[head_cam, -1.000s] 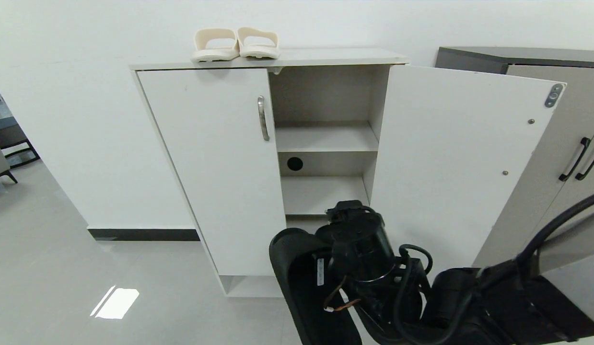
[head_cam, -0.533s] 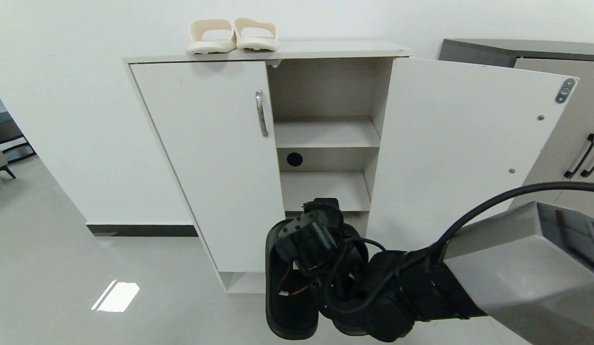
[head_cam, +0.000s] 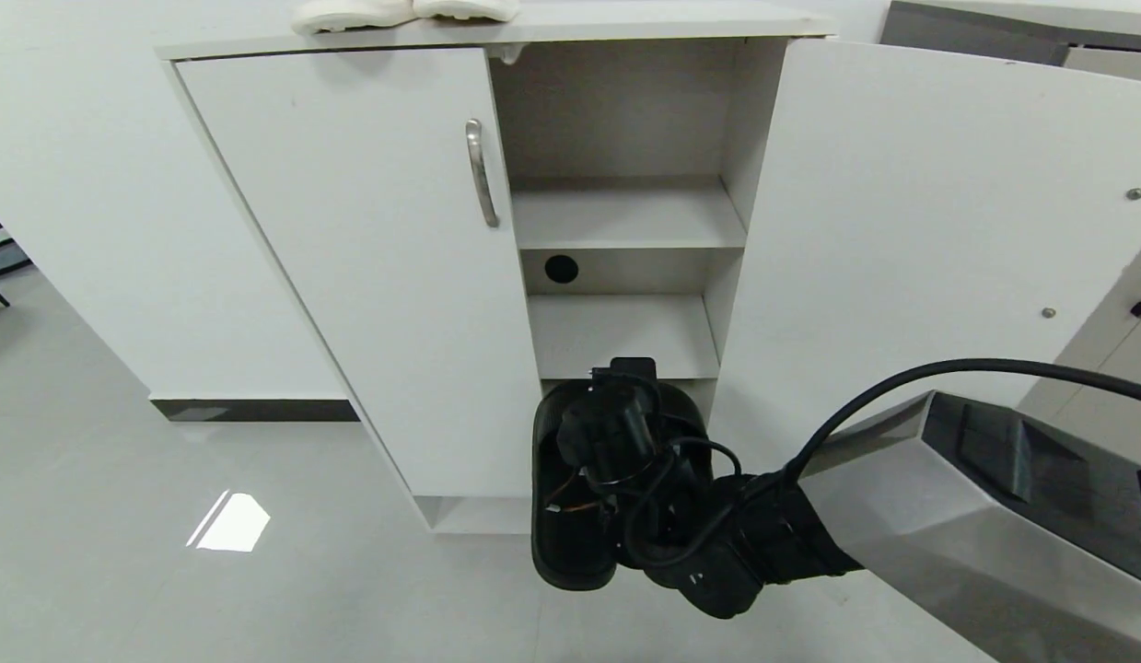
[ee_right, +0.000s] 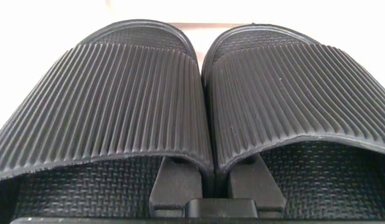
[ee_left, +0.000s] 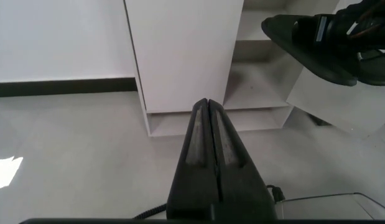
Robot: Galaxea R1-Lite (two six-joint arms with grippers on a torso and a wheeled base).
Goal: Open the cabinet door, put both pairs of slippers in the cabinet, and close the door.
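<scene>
The white cabinet (head_cam: 367, 258) has its left door closed and its right door (head_cam: 920, 230) swung wide, baring two shelves (head_cam: 625, 216). Cream slippers (head_cam: 400, 11) lie on its top. My right gripper (ee_right: 213, 180) is shut on the pair of black slippers (ee_right: 198, 106), pinching their inner edges together. In the head view the black slippers (head_cam: 570, 525) hang under the wrist, toes at the cabinet's lower opening below the second shelf (head_cam: 621, 336). The left gripper (ee_left: 208, 109) is shut with nothing in it, low over the floor before the cabinet's base, with the black slippers (ee_left: 316, 50) off to one side.
A grey cabinet (head_cam: 1118, 304) with dark handles stands right of the open door. Bare grey floor (head_cam: 165, 552) stretches to the left. The closed door bears a metal handle (head_cam: 480, 175). A round hole (head_cam: 561, 269) sits in the back panel.
The head camera has come closer to the cabinet and tilted lower. My right arm has carried the black slippers forward, toes now at the lower opening.
</scene>
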